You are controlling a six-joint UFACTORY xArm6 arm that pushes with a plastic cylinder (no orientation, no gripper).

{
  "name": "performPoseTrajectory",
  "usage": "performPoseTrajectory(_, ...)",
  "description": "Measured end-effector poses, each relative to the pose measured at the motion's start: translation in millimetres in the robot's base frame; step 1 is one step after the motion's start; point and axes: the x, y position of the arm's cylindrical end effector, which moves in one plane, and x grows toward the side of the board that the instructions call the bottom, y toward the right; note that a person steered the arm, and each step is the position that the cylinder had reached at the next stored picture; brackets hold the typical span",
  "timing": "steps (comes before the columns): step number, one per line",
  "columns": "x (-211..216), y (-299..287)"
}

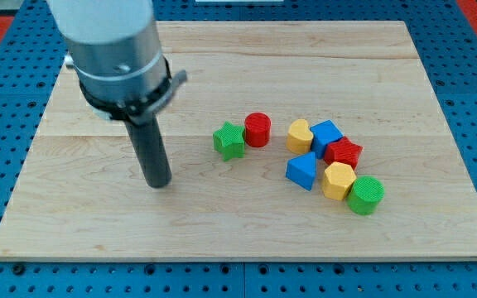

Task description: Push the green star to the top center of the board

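The green star (229,140) lies near the middle of the wooden board (98,215), touching a red cylinder (257,129) on its right. My tip (158,183) rests on the board to the left of the star and a little lower in the view, well apart from it. The dark rod rises from the tip to the grey arm body at the view's top left.
A cluster lies right of the star: a yellow heart (300,134), a blue block (327,134), a red star (344,153), a blue triangular block (301,171), a yellow hexagon (339,180) and a green cylinder (366,194). Blue pegboard (7,124) surrounds the board.
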Motion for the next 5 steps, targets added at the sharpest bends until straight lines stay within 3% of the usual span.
performPoseTrajectory(1,-15,44)
performPoseTrajectory(2,-65,54)
performPoseTrajectory(3,-84,71)
performPoseTrajectory(5,-55,112)
